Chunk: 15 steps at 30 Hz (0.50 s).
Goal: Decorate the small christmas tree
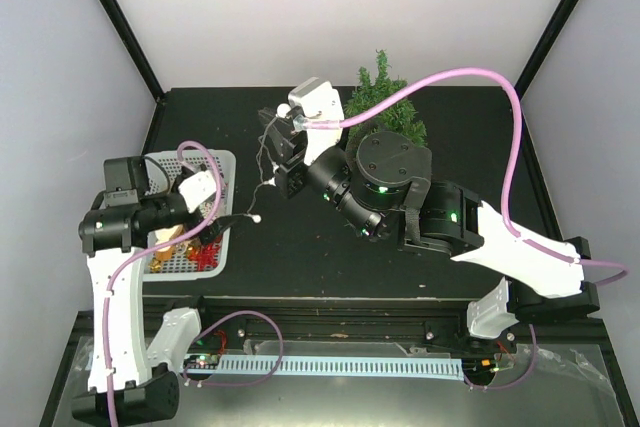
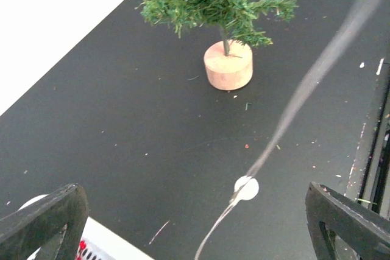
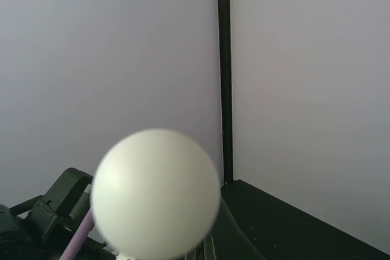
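Observation:
The small christmas tree (image 1: 385, 99) stands at the back of the black table, partly behind my right arm. In the left wrist view its green branches and tan stump base (image 2: 228, 65) show ahead. A thin wire garland with white beads hangs from my right gripper (image 1: 270, 129) down to a bead (image 1: 257, 217) hanging in the air by my left gripper. My right gripper holds the garland up in the air. One white ball (image 3: 155, 193) fills the lower middle of the right wrist view and hides the fingers. My left gripper (image 1: 238, 219) is open. The wire and a bead (image 2: 247, 188) run between its spread fingers.
A white perforated basket (image 1: 222, 162) sits under my left arm, with red (image 1: 206, 257) and gold (image 1: 168, 237) ornaments in it. Grey walls and black corner posts (image 3: 224, 71) ring the table. A rail runs along the near edge (image 1: 340, 322).

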Motion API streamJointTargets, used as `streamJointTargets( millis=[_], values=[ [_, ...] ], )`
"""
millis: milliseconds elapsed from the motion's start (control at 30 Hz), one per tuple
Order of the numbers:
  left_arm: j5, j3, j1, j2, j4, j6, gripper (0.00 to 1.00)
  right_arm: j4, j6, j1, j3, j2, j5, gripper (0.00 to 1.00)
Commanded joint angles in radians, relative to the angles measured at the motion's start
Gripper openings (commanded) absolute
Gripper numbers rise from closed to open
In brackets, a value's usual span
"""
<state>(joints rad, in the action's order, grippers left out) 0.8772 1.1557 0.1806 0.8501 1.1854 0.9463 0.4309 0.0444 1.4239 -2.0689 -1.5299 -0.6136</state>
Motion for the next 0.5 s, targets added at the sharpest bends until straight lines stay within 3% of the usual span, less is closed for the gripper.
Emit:
streamJointTargets(
  millis=[0, 233, 367, 433, 467],
  values=[
    [0.133, 0.007, -0.017, 0.035, 0.033, 0.101, 0.97, 0.0, 0.007, -0.003, 0.001, 0.01, 0.009, 0.01],
    [0.132, 0.036, -0.095, 0.089, -0.018, 0.045, 0.97, 0.004, 0.006, -0.003, 0.002, 0.017, 0.008, 0.01],
    [0.125, 0.042, -0.166, 0.119, -0.024, 0.03, 0.92, 0.003, 0.005, -0.003, 0.009, 0.021, 0.002, 0.01],
    [0.107, 0.054, -0.215, 0.14, -0.014, 0.025, 0.79, -0.002, 0.001, -0.004, 0.013, 0.028, -0.004, 0.01],
    [0.094, 0.058, -0.232, 0.147, -0.022, 0.01, 0.66, -0.004, -0.001, -0.003, 0.015, 0.03, -0.004, 0.01]
  ],
)
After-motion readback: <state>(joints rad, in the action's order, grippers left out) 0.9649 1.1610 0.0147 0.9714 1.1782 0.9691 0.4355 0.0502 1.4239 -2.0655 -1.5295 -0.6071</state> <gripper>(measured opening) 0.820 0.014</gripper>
